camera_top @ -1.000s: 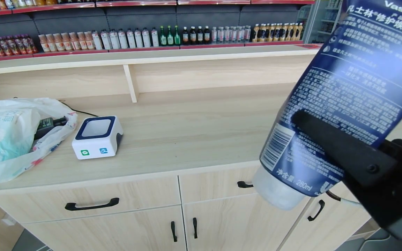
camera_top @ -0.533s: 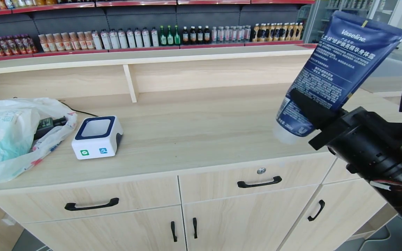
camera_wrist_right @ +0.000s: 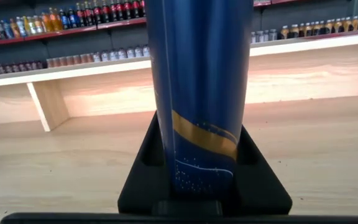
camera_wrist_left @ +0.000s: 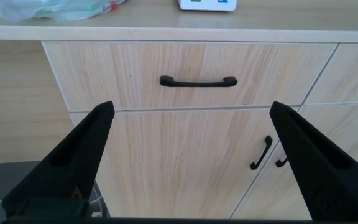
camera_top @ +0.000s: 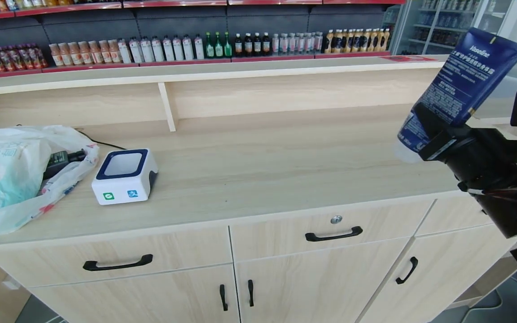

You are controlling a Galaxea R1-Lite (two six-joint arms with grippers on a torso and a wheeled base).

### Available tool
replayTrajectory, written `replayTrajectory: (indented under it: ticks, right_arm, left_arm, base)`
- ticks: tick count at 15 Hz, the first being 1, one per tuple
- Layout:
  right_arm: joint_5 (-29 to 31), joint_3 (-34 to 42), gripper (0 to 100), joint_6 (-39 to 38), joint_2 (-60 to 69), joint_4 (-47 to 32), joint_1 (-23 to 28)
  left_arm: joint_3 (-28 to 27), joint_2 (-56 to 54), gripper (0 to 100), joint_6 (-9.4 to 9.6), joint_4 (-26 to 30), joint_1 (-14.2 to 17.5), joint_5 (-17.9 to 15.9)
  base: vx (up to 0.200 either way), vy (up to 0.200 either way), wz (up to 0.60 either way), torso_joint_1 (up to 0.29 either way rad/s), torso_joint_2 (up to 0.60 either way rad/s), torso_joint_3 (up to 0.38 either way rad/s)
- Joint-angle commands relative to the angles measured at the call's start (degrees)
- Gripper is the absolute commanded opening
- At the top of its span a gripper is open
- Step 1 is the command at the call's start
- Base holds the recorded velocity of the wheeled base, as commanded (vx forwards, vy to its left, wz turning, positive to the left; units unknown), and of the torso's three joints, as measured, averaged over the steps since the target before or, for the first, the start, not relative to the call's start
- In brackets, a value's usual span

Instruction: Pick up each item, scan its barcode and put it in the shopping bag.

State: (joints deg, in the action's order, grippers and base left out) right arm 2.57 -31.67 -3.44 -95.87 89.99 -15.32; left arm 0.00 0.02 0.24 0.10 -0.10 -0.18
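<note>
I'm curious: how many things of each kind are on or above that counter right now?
Shopping bag: 1
Teal pack in the bag: 1
Black bottle in the bag: 1
White scanner: 1
Blue tube, in the right gripper: 1
Total: 5

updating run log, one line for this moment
right gripper shut on blue tube | left gripper open | scanner beside shopping bag

Pale wooden counter (camera_top: 258, 170) over black-handled cabinets (camera_top: 159, 287), bottle-stocked shelves (camera_top: 195, 60) behind.
</note>
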Motion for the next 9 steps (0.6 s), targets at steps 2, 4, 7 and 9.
replayTrajectory:
  ticks: [2,4,7,9]
  right_arm:
    - [-0.02,-0.76,0,-0.17,-1.43,0.01,0.12]
    - [-0.02,0.03,0,-0.17,-1.08,0.01,-0.06]
    - [-0.02,-0.41,0,-0.08,-1.16,0.01,-0.32]
    - [-0.02,0.21,0,0.01,-0.90,0.01,-0.32]
  left_arm:
    - [0.00,-0.02,100,0.02,-0.01,0.01,0.01]
    - [0.00,-0.02,100,0.11,-0.01,0.01,0.01]
    - [0.00,-0.02,100,0.28,-0.01,0.01,0.01]
    - [0.00,-0.02,100,0.20,-0.01,0.01,0.01]
  base:
    - [-0.100,0.000,0.00,0.013,0.01,-0.001]
    - [0.000,0.000,0.00,0.000,0.00,0.000]
    - [0.000,0.200,0.00,0.006,-0.01,0.002]
    - [0.000,0.200,0.00,0.012,0.00,0.000]
